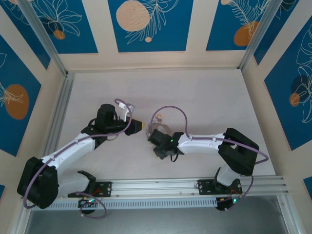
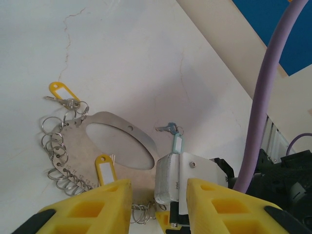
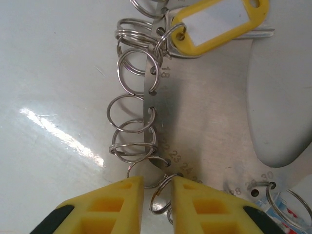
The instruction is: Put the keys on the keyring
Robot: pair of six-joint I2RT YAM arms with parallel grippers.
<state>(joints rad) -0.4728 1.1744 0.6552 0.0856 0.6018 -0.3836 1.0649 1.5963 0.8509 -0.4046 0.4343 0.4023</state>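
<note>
Pale table (image 1: 204, 92) sitting inside blue-and-orange leaf wall panels (image 1: 151, 24), for context. The right gripper (image 3: 158, 184) is pointing straight down at the rim of the keyring (image 3: 204, 112). Its yellow fingers are sitting nearly together with one small split ring (image 3: 161, 197) standing on edge in the slot, so I'm reading that as a pinch. The left gripper (image 2: 158, 184) is hanging partly open, gripping nothing I can make out, with a grey block (image 2: 168, 178) sitting in the gap. The keyring is lying flat on the table under both. A yellow-tagged key (image 3: 219, 19) is already hanging off a rim hole, while the teal-tagged key (image 2: 176, 142) is lying loose just past the plate's edge.

My take is that it's working that one ring so a key can go on. I'd be keeping the pinch on that ring alone, since its neighbours are overlapping. The plate is probably going to skate on that smooth top, so I'd be pinning it with the left. I'd also be lifting the teal one by its tag, not the blade.

Writing-wise, stamped numbers are running along the rim, with 18, 23, 28, 29 and 30 reading fine. The yellow tag's paper insert is showing blank.
</note>
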